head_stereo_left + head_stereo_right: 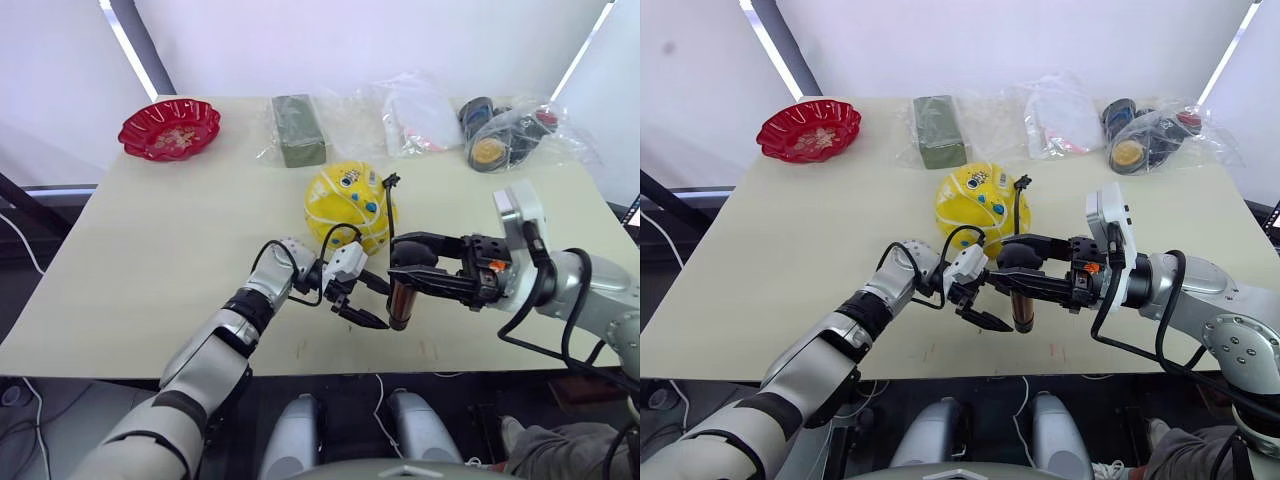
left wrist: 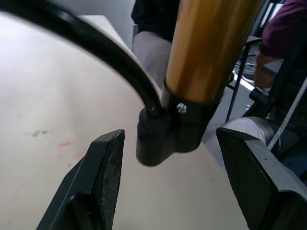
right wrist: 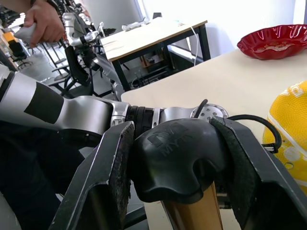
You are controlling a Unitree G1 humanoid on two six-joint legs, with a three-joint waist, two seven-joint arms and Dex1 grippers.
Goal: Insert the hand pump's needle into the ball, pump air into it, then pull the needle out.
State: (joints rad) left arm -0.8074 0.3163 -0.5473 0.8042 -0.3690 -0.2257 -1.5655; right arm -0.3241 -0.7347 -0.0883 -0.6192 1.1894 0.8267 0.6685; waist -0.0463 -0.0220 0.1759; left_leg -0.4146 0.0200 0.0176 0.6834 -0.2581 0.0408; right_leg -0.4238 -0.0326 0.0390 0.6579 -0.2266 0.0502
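Table (image 1: 150, 260) bears ball (image 1: 345, 205), bowl (image 1: 169, 129), perhaps bagged items (image 1: 420, 120).

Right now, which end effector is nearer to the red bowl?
Left. The left end effector is open around the hand pump's base, nearer the red bowl across the table; the right end effector grips its handle, farther away.

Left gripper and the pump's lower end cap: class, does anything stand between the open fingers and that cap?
Nothing visible does. The left gripper is open, and the hand pump's black lower cap sits in the gap between its fingers, with bare table behind.
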